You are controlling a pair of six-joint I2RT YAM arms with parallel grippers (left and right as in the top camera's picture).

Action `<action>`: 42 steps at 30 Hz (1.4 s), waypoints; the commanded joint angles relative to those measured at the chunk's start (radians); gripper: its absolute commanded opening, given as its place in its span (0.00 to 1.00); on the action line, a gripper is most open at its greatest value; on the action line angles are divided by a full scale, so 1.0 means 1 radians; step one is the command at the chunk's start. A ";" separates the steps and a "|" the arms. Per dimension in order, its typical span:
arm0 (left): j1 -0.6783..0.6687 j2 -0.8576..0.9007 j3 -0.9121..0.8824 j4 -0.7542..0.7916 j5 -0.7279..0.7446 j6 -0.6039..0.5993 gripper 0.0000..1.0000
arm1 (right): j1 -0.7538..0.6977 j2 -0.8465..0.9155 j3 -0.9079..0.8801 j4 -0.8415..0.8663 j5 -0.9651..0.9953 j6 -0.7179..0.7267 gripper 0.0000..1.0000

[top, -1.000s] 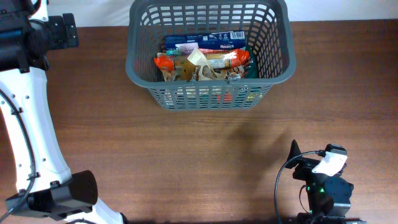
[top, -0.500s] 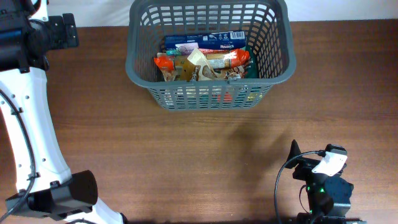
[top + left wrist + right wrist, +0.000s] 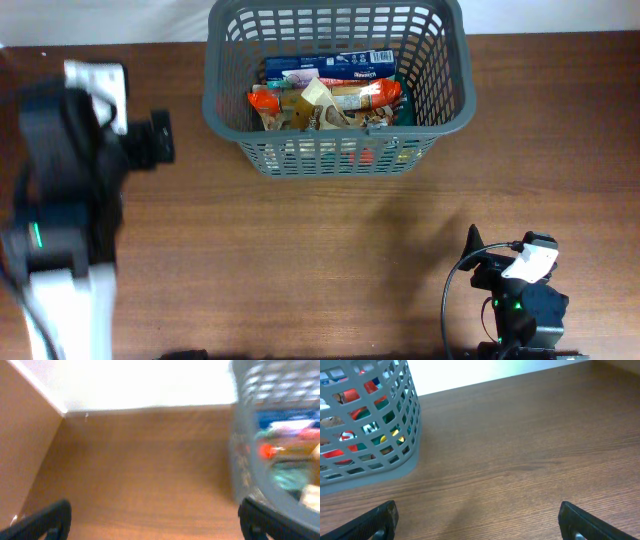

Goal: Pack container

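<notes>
Snacks [image 3: 325, 95] lay jumbled, too mixed to count, in the one grey basket [image 3: 330, 158] at the far middle of the table [image 3: 330, 250]. Two grippers, the left gripper [image 3: 155, 527] left of it and the right gripper [image 3: 480, 525] near right, had jaws spread wide, holding nothing.

We see a brown wooden table [image 3: 330, 250] with a fine grain running along its length, and it fills nearly the whole overhead view. Along its far edge stands a plain white wall [image 3: 140, 20], bright and evenly lit. In the blurred left wrist view, a brown panel [image 3: 20, 435] rises at the table's left end and meets the white wall in a corner. The light is soft; we make out only a faint shadow [image 3: 400, 215] on the wood.
</notes>
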 commanded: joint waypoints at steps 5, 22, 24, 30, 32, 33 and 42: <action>-0.020 -0.518 -0.702 0.515 0.307 -0.026 0.99 | 0.004 -0.011 -0.008 0.000 -0.005 0.012 0.99; -0.041 -1.040 -1.296 0.728 0.320 -0.024 0.99 | 0.004 -0.011 -0.008 0.001 -0.005 0.012 0.99; -0.042 -1.064 -1.326 0.727 0.320 -0.025 0.99 | 0.004 -0.011 -0.008 0.000 -0.005 0.012 0.99; -0.042 -1.141 -1.403 0.729 0.320 -0.025 0.99 | 0.004 -0.011 -0.008 0.000 -0.005 0.012 0.99; -0.042 -1.139 -1.411 0.733 0.320 -0.025 0.99 | 0.004 -0.011 -0.008 0.001 -0.005 0.012 0.99; -0.042 -1.139 -1.411 0.732 0.319 -0.024 0.99 | 0.004 -0.011 -0.008 0.000 -0.005 0.012 0.99; -0.042 -1.139 -1.411 0.729 0.290 -0.024 0.99 | 0.004 -0.011 -0.008 0.001 -0.005 0.012 0.99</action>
